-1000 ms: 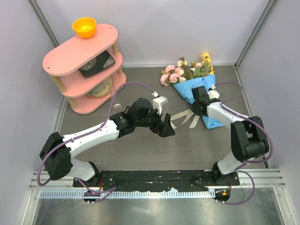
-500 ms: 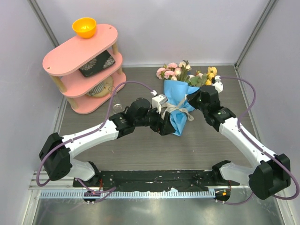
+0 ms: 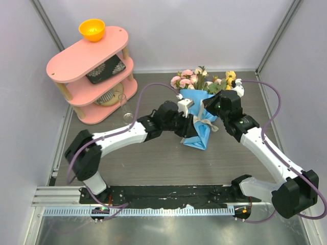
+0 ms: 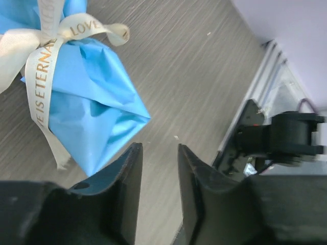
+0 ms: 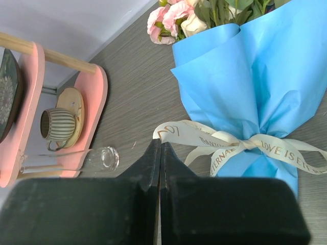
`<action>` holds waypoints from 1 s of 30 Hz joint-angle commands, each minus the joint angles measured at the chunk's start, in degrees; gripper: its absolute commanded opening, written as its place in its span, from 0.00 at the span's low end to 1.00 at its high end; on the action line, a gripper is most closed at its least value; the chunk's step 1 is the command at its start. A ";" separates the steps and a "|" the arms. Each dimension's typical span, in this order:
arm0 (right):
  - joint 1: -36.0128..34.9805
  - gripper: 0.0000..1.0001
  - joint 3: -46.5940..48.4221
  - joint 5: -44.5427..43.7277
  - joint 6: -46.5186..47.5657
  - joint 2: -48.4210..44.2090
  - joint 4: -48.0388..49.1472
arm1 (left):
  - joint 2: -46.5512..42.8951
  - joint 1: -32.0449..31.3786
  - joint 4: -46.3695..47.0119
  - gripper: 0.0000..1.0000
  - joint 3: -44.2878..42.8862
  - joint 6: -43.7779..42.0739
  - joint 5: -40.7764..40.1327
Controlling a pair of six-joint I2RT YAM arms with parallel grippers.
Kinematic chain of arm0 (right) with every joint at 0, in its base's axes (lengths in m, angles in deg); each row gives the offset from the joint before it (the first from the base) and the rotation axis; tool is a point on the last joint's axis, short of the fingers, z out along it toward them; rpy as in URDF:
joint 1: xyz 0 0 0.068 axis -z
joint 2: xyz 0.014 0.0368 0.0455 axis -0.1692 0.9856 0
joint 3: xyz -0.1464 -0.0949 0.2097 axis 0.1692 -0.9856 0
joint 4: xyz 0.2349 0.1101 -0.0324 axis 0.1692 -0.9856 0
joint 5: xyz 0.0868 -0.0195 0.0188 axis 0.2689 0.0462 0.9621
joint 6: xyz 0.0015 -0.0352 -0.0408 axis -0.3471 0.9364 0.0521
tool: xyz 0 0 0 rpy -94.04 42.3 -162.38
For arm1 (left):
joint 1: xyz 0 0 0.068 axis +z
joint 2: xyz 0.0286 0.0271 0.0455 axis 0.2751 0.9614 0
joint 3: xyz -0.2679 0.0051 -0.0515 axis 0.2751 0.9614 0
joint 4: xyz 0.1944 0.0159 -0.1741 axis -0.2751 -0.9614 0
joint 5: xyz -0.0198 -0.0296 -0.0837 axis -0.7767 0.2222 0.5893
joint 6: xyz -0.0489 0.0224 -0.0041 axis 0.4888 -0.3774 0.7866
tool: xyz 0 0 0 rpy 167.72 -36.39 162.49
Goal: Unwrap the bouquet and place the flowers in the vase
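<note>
Since a second ago the bouquet has swung round from the right arm's side, so that its blue tip now points toward the arm bases, and the left arm has moved a little toward it. From above we see the flowers fanning out of the paper's far end and the cream ribbon tied about its waist. Our left gripper sits against the bouquet's left edge and our right gripper against its upper right, just above the knot; this view does not tell us how either pair of jaws stands. The vase stands upright well to the left of the bouquet, beside the pink shelf that carries an orange bowl. In the left wrist view the left gripper has its jaws apart by a narrow gap, with only bare table between them. The bouquet lies just past the tips to one side, and we cannot tell whether a finger touches the paper. In the right wrist view the right gripper is pressed fully closed, its tip right at a loop of the ribbon; whether it pinches that loop we cannot tell. Off to the bouquet's side the vase shows near the shelf.
</note>
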 commanded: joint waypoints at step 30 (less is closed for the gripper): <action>-0.17 0.01 32.05 -29.18 30.95 -14.31 -2.68 | 24.77 -0.40 10.32 0.16 -4.52 3.02 2.65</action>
